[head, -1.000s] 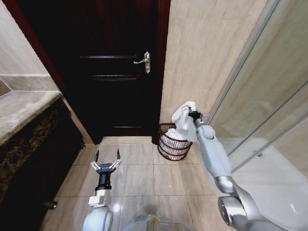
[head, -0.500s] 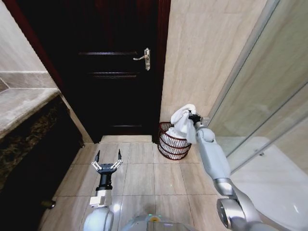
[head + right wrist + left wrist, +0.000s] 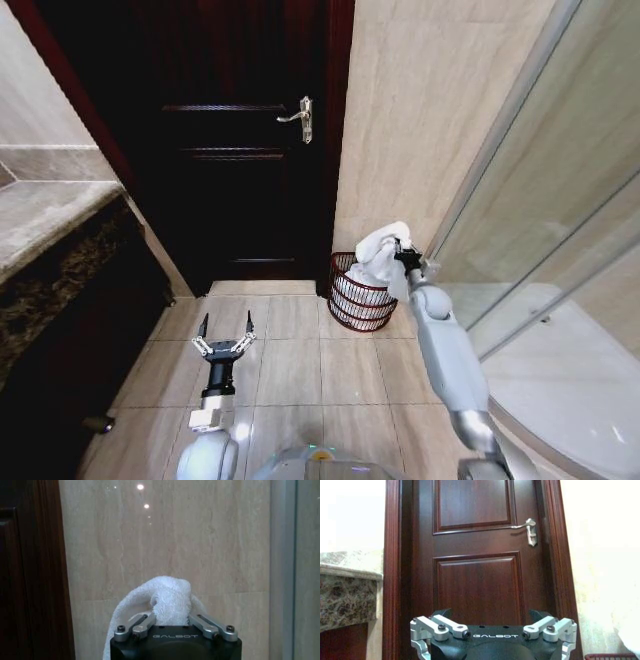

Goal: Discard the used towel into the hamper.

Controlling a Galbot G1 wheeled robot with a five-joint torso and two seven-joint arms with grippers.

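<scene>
Head view, centre right: the white towel [image 3: 378,252] hangs bunched from the right tool [image 3: 405,257], its lower folds draping over the right rim of the hamper [image 3: 361,297], which stands on the tiled floor [image 3: 300,370] in the corner between the dark door [image 3: 250,150] and the beige wall [image 3: 430,110]. The right tool's fingers are closed on the towel; "GALBOT" reads on its body in the right wrist view. Bare floor lies before the hamper; a glass shower panel [image 3: 560,200] bounds the right. Lower left, the left tool [image 3: 223,330] hovers spread wide, holding nothing, also marked "GALBOT".
</scene>
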